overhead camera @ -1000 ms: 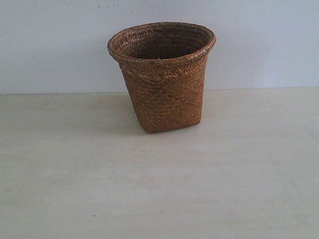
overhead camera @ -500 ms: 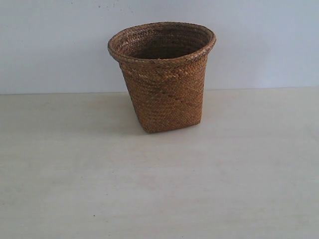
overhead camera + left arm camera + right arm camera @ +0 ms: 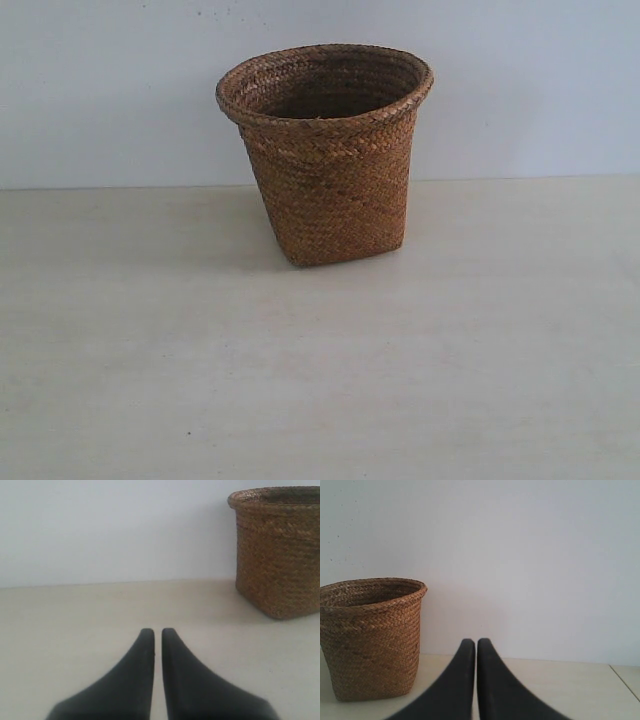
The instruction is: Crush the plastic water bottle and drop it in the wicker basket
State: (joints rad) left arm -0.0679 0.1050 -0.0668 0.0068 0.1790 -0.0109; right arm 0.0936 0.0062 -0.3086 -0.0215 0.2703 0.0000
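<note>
The wicker basket (image 3: 325,155) stands upright on the pale table near the back wall, brown and woven with a braided round rim. It also shows in the left wrist view as the basket (image 3: 280,550) and in the right wrist view as the basket (image 3: 370,637). The plastic water bottle is out of view in every frame; the basket's inside is mostly hidden. My left gripper (image 3: 157,630) is shut with nothing between its black fingers, high over the table and short of the basket. My right gripper (image 3: 471,641) is shut too, empty, off to the basket's other side. Neither gripper shows in the exterior view.
A plain white wall (image 3: 520,90) rises right behind the basket. The pale table (image 3: 320,380) stretches in front of it. A table edge or seam (image 3: 624,682) shows in the right wrist view.
</note>
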